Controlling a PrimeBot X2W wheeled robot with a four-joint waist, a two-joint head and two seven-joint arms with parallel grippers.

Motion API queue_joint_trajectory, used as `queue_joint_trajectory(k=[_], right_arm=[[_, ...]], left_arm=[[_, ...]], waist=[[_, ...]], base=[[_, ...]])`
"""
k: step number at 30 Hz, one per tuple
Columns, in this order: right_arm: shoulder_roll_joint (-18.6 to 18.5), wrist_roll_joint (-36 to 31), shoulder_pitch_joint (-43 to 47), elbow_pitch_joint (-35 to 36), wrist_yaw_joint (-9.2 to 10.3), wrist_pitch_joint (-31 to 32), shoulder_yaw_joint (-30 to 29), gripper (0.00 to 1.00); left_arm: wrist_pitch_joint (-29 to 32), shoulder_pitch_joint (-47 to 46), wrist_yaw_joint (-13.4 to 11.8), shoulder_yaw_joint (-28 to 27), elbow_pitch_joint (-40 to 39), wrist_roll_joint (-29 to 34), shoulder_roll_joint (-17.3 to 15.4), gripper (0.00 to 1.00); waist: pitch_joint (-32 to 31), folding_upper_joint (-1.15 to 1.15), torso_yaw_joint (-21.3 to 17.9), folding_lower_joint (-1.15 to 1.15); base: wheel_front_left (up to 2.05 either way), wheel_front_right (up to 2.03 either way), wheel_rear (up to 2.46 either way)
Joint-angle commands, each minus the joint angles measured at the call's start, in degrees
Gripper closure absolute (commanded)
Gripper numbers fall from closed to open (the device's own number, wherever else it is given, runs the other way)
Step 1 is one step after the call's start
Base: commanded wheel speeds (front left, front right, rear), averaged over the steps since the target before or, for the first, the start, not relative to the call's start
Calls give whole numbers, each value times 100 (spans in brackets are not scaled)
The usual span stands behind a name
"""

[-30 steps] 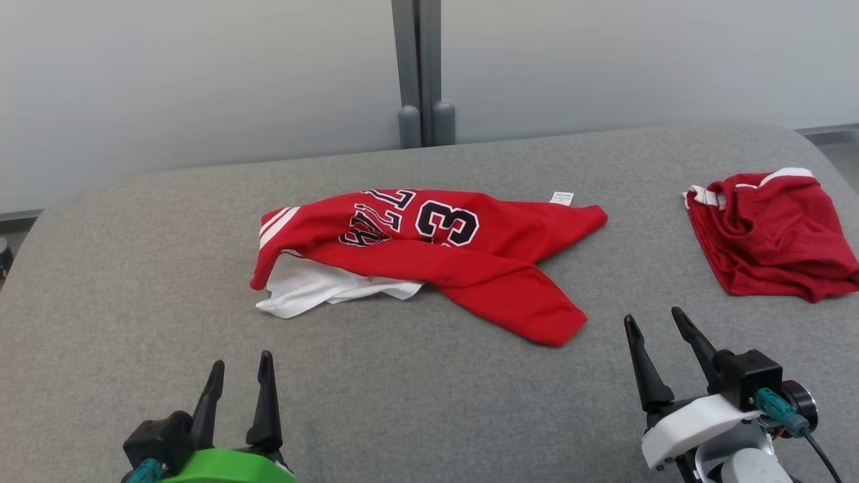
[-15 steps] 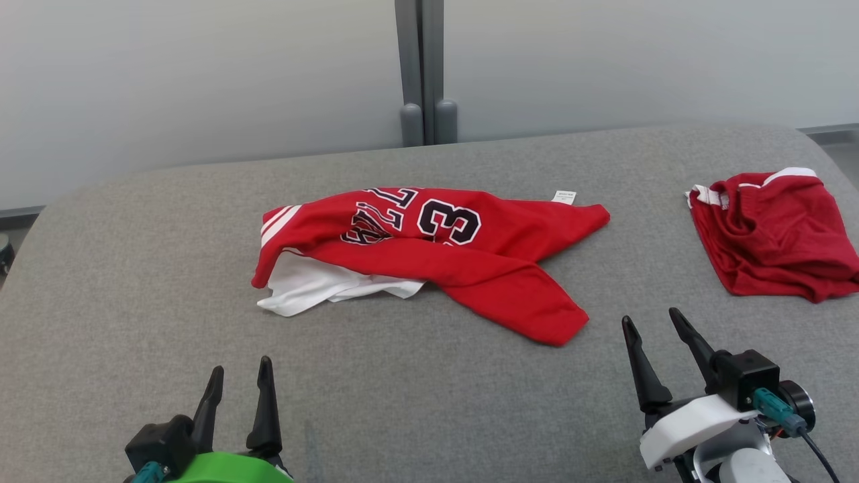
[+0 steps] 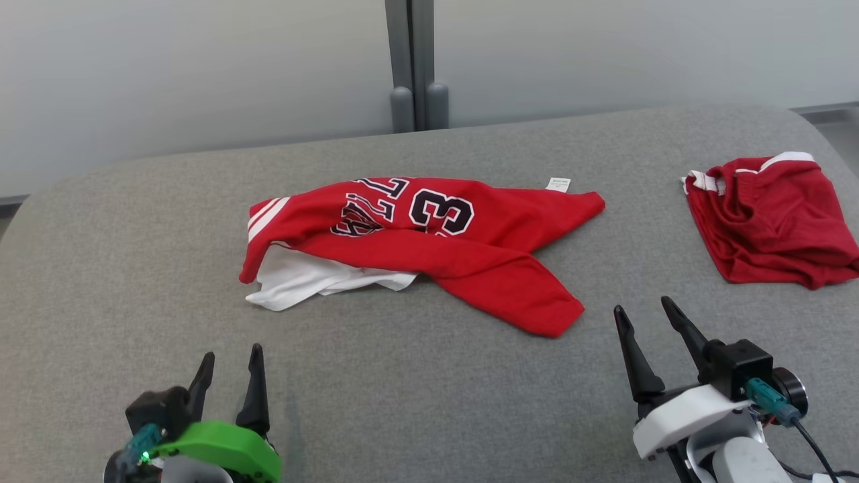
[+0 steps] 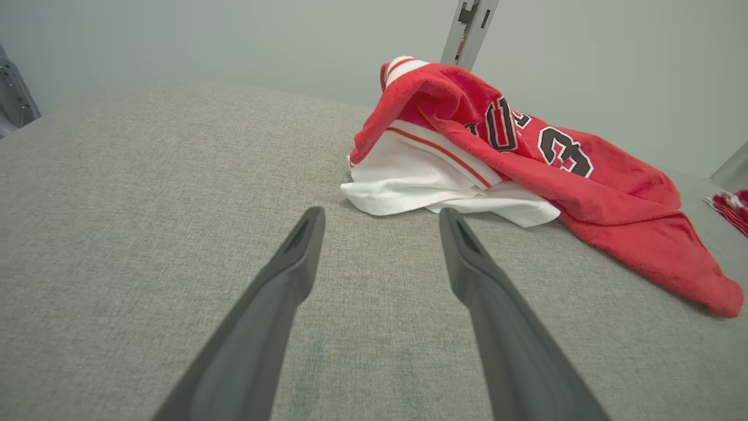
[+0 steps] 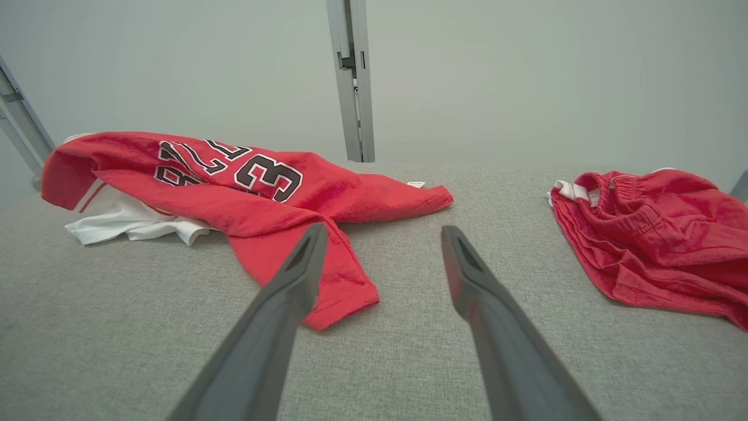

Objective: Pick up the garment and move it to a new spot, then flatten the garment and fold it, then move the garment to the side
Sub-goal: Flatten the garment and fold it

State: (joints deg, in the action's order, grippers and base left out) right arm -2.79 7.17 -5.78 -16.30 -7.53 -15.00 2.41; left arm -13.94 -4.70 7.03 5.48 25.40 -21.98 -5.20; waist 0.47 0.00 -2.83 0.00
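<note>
The garment (image 3: 470, 248), a red jersey with the number 3 and a white lining, lies crumpled in the middle of the grey padded table (image 3: 416, 402). My left gripper (image 3: 231, 352) hovers open near the front edge, short of the jersey's white corner. In the left wrist view that gripper (image 4: 380, 213) points at the white fabric of the garment (image 4: 584, 175). Open too, my right gripper (image 3: 641, 303) sits at the front right, just right of the jersey's lower tip. Seen from the right wrist, the right gripper (image 5: 380, 229) has the garment (image 5: 263, 199) at its left finger.
A second red piece, shorts with a white waistband (image 3: 772, 221), lies bunched at the table's right edge; the shorts (image 5: 648, 234) lie right of my right fingers. A grey post (image 3: 411, 67) stands behind the table against a pale wall.
The whole head picture has shifted a little up and left, so the camera moved. The garment lies as before. My left gripper sits slightly further back; both stay open.
</note>
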Motion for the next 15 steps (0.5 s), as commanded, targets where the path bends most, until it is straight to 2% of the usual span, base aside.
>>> queue_joint_trajectory(k=[1,6,15], right_arm=[[-20,-18,-114,20,9,-26,27,0],[-21,-80,-325,43,9,-26,150,0],[-20,-161,-576,96,9,-26,229,0]], left_arm=[[90,-233,8,-15,159,-44,-72,0],[408,-966,18,-135,858,-227,-224,0],[387,-1877,43,-260,1879,-534,-365,0]], waist=[[143,0,-85,0],[527,0,-328,0],[1066,0,-695,0]], base=[[0,0,0],[0,0,0],[0,0,0]])
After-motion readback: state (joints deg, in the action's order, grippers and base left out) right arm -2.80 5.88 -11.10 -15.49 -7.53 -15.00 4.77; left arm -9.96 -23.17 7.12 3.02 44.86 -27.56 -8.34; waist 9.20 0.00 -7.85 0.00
